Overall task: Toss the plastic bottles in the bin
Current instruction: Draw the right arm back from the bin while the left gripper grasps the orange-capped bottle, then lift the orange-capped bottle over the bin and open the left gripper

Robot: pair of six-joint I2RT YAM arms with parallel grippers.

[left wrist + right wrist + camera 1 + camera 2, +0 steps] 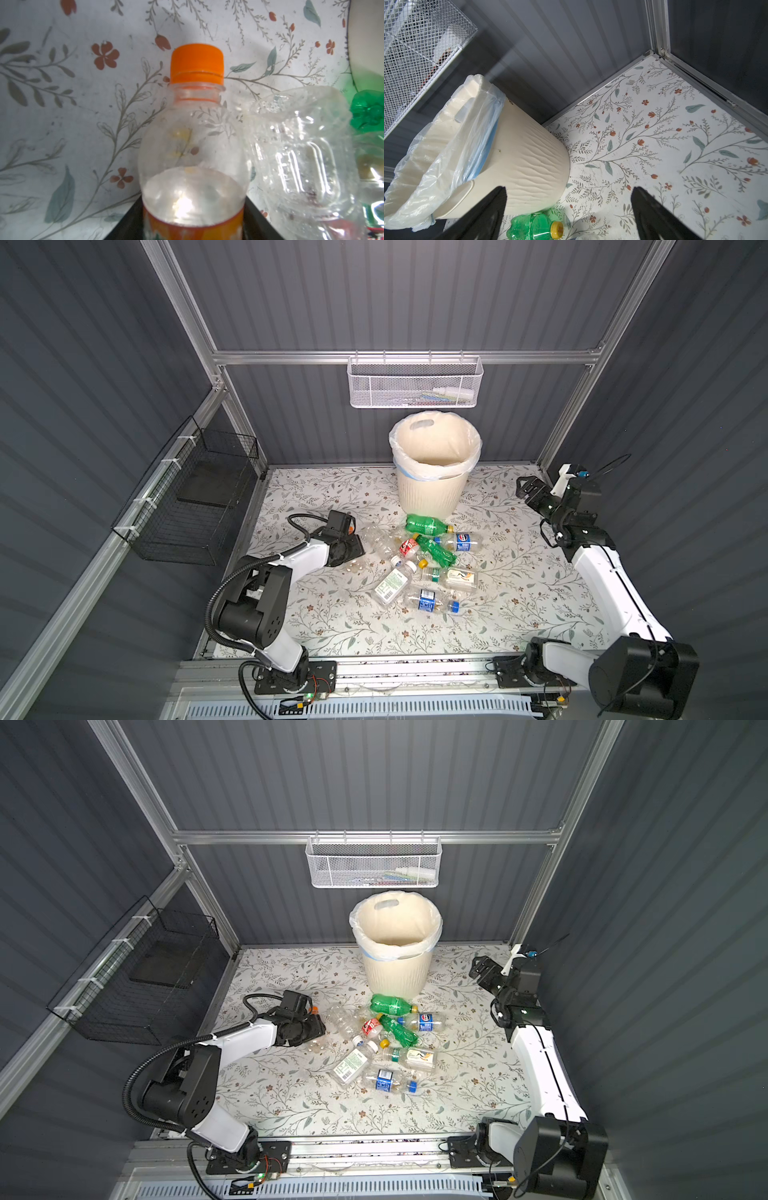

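The left gripper [352, 545] sits front-left of the round cream ribbed plastic bin [430, 495]. Its jaws closely flank a clear plastic bottle with orange cap and orange label [193, 135]; whether they clamp it cannot be told. The right gripper [569, 189] is right of the bin, jaws wide, empty. The other plastic bottles [428, 568], clear and green, lie heaped directly in front of the bin.
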